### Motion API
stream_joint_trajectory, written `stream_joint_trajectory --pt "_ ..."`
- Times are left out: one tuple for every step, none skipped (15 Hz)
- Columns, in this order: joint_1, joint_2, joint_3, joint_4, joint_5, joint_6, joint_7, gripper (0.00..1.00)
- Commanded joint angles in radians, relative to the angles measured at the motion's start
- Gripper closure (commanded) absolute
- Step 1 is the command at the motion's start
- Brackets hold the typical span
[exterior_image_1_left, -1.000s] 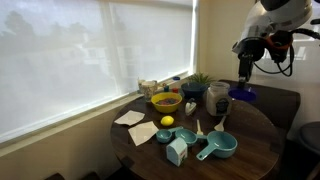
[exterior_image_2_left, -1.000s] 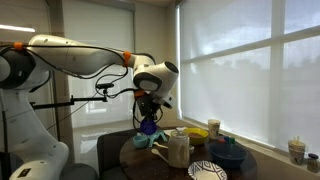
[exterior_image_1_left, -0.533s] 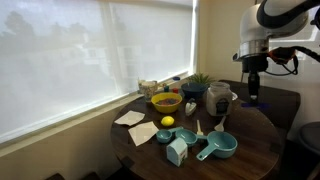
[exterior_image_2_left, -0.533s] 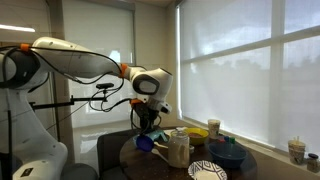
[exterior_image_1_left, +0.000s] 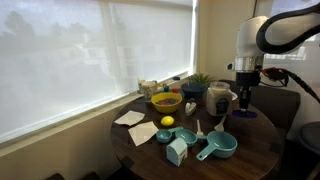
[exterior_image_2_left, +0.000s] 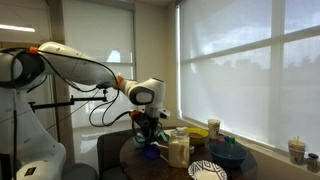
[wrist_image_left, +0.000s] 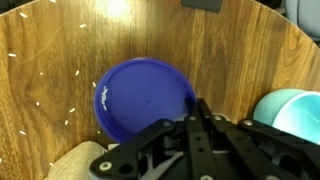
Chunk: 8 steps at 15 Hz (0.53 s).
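My gripper (exterior_image_1_left: 245, 104) is low over the far edge of the round wooden table (exterior_image_1_left: 255, 150). It is shut on the rim of a blue lid (wrist_image_left: 145, 99), which lies flat at or just above the tabletop. In the wrist view the two fingers (wrist_image_left: 200, 112) meet at the lid's right edge. The lid also shows under the gripper in both exterior views (exterior_image_1_left: 245, 115) (exterior_image_2_left: 149, 153). The gripper (exterior_image_2_left: 151, 137) is just beside a glass jar (exterior_image_2_left: 179, 148).
On the table stand the glass jar (exterior_image_1_left: 218, 99), a yellow bowl (exterior_image_1_left: 165, 101), a lemon (exterior_image_1_left: 167, 121), teal measuring cups (exterior_image_1_left: 218, 146), a teal carton (exterior_image_1_left: 177, 151), napkins (exterior_image_1_left: 130, 118) and a plant (exterior_image_1_left: 197, 82). A striped plate (exterior_image_2_left: 207, 171) and a dark bowl (exterior_image_2_left: 228, 152) are nearby.
The arm has come down with the blue lid, from well above the table to tabletop height beside the jar.
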Motion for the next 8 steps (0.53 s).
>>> stream_joint_trajectory --pt "0.029 0.000 0.002 -0.027 0.001 0.077 0.056 0.99" --pt "0.029 0.007 0.001 -0.028 0.002 0.083 0.081 0.99" --pt "0.030 0.011 -0.002 -0.029 0.010 0.077 0.098 0.99" --pt "0.029 0.016 -0.004 -0.031 0.011 0.073 0.113 0.99" --pt "0.030 0.021 -0.006 -0.032 0.018 0.072 0.119 0.99" --pt "0.033 0.028 -0.008 -0.030 0.023 0.075 0.117 0.99" --pt "0.036 0.035 -0.007 -0.028 0.026 0.082 0.112 0.99" --pt "0.039 0.039 -0.006 -0.027 0.024 0.082 0.106 0.99"
